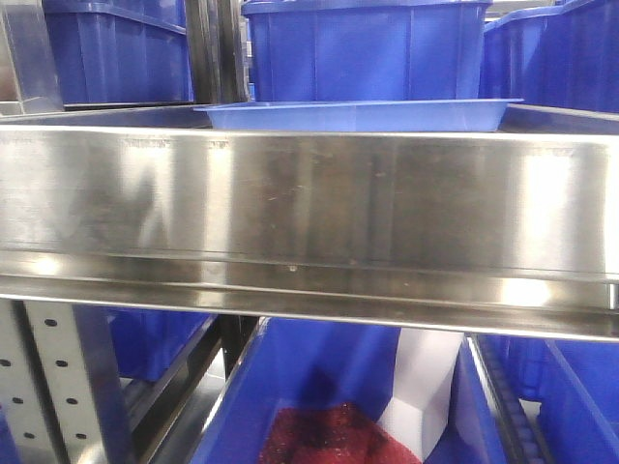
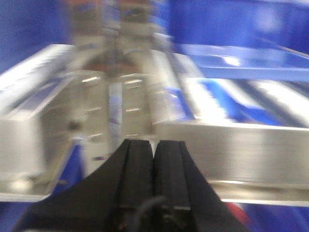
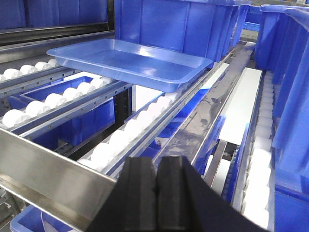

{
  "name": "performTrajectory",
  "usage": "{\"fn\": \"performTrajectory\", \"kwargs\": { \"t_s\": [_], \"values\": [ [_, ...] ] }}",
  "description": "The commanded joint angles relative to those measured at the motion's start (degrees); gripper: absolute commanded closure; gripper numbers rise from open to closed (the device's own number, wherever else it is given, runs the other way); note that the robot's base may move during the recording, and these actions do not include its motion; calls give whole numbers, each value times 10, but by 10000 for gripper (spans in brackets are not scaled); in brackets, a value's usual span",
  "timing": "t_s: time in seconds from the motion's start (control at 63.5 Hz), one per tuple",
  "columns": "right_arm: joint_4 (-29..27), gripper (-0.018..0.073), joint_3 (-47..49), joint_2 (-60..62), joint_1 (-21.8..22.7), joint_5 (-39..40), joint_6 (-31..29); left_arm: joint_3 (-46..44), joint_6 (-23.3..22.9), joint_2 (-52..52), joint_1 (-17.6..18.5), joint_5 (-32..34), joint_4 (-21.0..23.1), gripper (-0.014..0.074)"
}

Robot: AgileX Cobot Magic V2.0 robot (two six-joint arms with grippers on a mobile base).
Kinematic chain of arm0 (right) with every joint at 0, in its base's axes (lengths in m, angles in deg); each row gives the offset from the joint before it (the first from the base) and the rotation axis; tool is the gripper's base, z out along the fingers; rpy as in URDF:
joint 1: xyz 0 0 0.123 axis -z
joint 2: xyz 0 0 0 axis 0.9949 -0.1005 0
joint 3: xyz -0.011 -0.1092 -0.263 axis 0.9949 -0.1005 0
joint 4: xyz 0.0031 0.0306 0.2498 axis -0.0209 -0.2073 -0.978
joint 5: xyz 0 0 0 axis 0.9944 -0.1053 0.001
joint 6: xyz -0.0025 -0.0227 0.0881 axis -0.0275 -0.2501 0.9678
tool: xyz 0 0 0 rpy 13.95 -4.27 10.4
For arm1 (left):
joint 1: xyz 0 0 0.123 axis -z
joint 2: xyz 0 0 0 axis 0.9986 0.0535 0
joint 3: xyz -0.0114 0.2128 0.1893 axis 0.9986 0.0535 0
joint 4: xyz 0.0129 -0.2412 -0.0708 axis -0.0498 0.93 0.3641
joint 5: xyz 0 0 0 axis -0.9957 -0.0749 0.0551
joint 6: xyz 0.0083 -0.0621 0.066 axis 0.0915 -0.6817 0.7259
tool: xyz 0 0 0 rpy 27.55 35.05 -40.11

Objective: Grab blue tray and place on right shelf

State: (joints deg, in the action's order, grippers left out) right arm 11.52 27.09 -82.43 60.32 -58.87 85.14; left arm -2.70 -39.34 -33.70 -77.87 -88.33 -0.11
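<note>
A light-blue tray [image 3: 130, 63] rests on white rollers [image 3: 128, 135] of the steel shelf [image 1: 309, 203], upper centre of the right wrist view, just in front of a deep dark-blue storage bin [image 3: 178, 24]. One tray is visible. At the bottom centre of that view, the right gripper [image 3: 155, 176] points toward the tray, well short of it, its two black fingers pressed together and holding nothing. The left wrist view is blurred; the left gripper [image 2: 154, 150] at the bottom centre likewise has its fingers closed and empty, aimed at the shelf's front lip. The front view shows three dark-blue bins behind the tray.
</note>
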Motion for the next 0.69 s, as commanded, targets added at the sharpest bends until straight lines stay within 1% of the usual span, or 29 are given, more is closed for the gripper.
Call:
{"fn": "performTrajectory", "kwargs": {
  "t_s": [0.0,0.063,0.11,0.142,0.157,0.236,0.677],
  "values": [
    [13,503,14,-6,0,52,-7,52,5,-17,-40,121,21,645],
    [13,503,14,-6,0,52,-7,104,5,-13,-60,200,34,645],
    [13,503,14,-6,0,52,-7,141,5,-14,-65,265,36,645],
    [13,503,14,-6,0,52,-7,133,5,-16,-67,229,36,645],
    [13,503,14,-6,0,52,-7,130,5,-16,-67,222,36,645],
    [13,503,14,-6,0,53,-7,135,5,-15,-67,239,36,645],
    [13,503,14,-6,0,53,-7,135,5,-15,-67,235,36,645]
  ]
}}
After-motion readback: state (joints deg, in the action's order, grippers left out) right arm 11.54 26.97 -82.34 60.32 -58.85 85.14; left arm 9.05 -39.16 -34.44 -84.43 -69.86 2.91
